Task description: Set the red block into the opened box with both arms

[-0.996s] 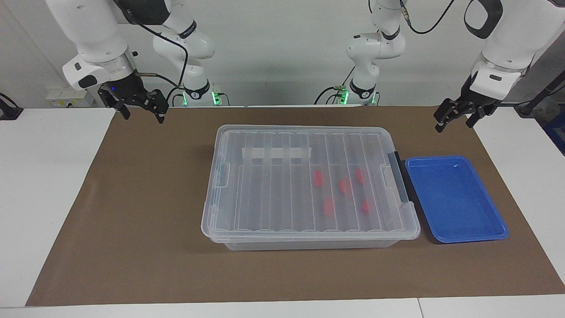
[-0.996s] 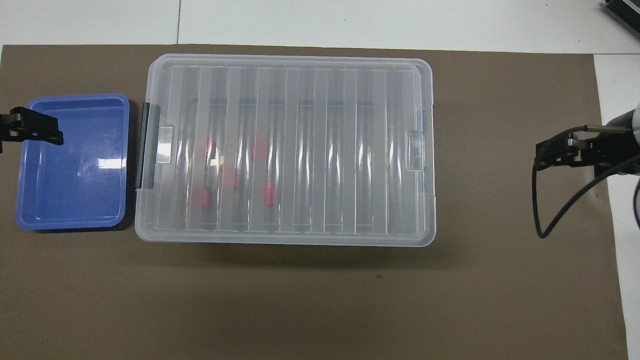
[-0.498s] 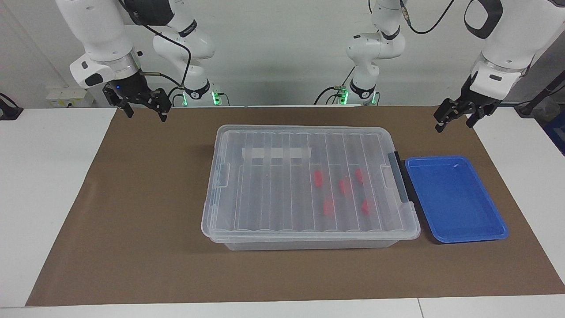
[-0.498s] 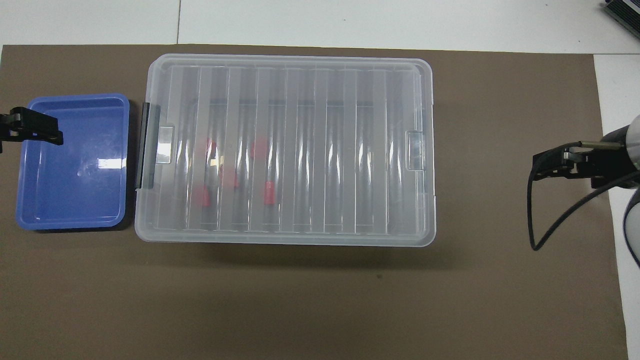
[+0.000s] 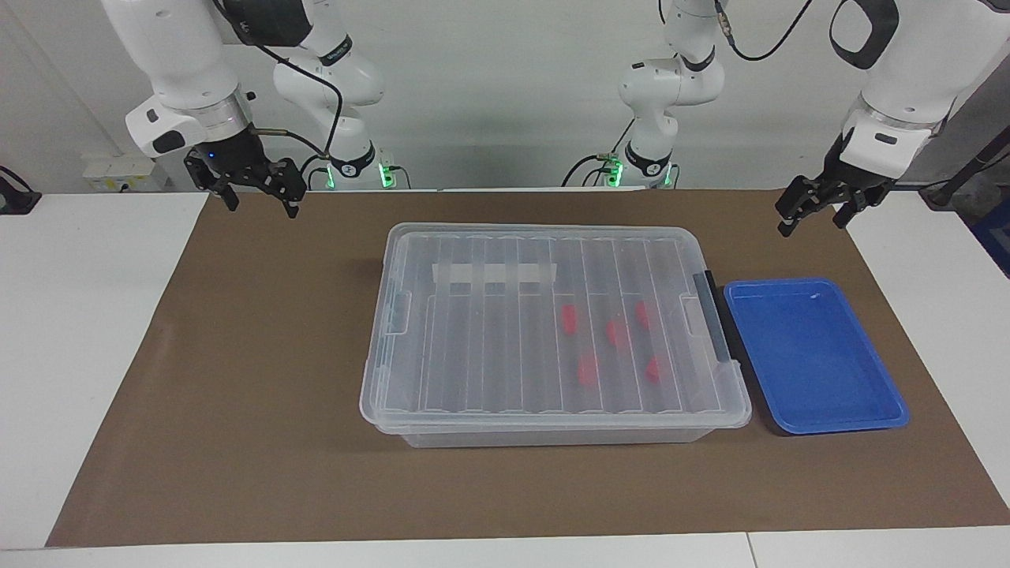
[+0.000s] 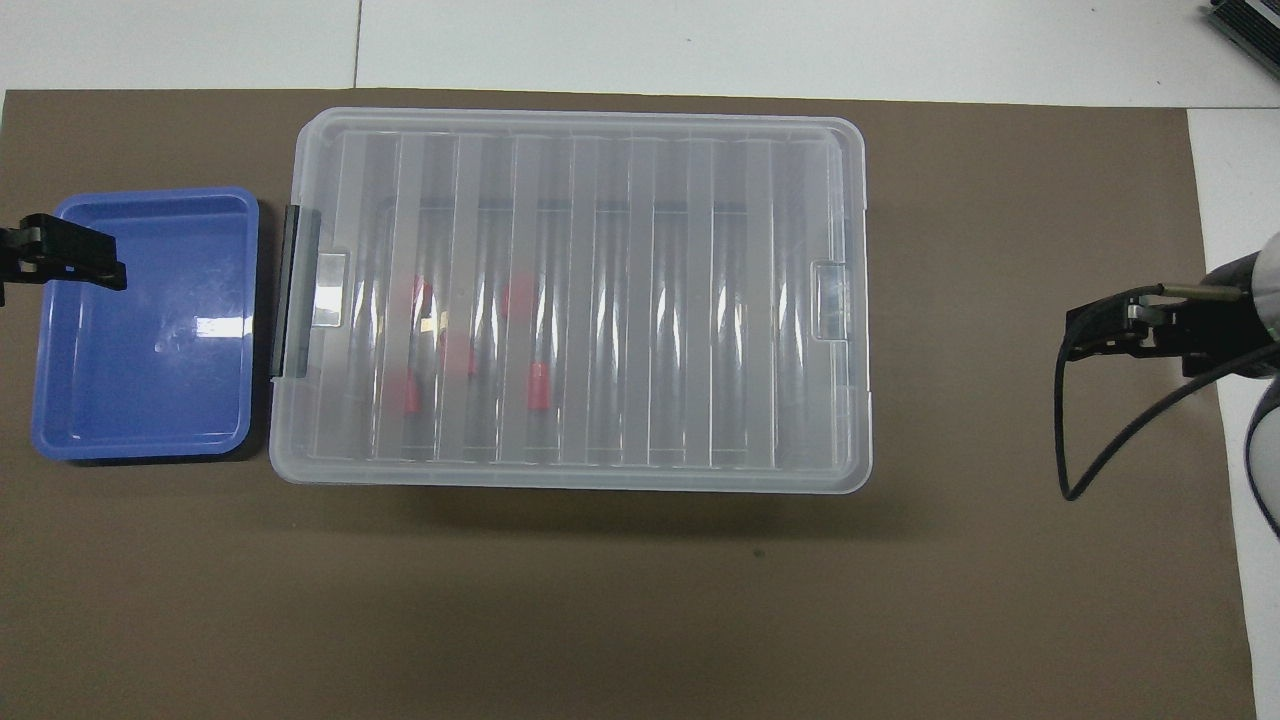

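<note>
The clear box (image 5: 544, 426) (image 6: 850, 300) stands mid-table with its ribbed lid lying flat on it. Through the lid I see several red blocks (image 5: 587, 368) (image 6: 539, 386) inside, toward the left arm's end; no red block lies outside the box. My right gripper (image 5: 262, 203) (image 6: 1085, 335) hangs open and empty over the brown mat, well clear of the box at the right arm's end. The left gripper (image 5: 811, 223) (image 6: 75, 265) is open and empty in the air, over the mat by the blue tray's outer edge.
A shallow blue tray (image 5: 884, 414) (image 6: 140, 445), with nothing in it, sits right beside the box's black handle (image 5: 714, 315) at the left arm's end. The brown mat (image 5: 237, 394) covers the table around both.
The right arm has shifted its gripper only slightly. The left arm, the box and the blocks have not moved.
</note>
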`<control>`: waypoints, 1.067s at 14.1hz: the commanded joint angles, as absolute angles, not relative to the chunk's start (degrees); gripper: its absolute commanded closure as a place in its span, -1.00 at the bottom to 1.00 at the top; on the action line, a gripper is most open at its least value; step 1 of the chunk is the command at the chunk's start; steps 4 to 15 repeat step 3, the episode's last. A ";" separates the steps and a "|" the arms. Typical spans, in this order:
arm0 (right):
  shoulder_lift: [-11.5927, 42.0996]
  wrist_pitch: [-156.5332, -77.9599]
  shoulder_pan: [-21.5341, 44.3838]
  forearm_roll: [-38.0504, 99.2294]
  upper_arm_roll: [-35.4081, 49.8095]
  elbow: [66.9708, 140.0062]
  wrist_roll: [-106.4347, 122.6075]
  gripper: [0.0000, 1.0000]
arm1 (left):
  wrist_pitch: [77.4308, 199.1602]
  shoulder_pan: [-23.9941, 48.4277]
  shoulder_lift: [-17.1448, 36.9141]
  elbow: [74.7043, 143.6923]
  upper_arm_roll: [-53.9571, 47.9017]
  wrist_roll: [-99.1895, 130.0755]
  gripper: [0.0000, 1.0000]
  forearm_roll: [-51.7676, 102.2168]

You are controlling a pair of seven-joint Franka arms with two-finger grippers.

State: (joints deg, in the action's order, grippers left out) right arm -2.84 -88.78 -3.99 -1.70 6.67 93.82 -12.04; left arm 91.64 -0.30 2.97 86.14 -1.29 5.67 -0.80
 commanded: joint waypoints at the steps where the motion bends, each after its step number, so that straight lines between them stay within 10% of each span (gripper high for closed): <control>1: -4.31 -90.09 -4.57 -1.93 7.03 95.80 -12.92 -1.00 | 92.99 -0.26 1.32 88.33 -1.23 5.19 -1.00 -1.76; 15: -4.39 -90.17 -4.57 -1.93 7.03 95.80 -12.92 -1.00 | 92.99 -0.26 1.32 88.33 -1.23 5.19 -1.00 -1.76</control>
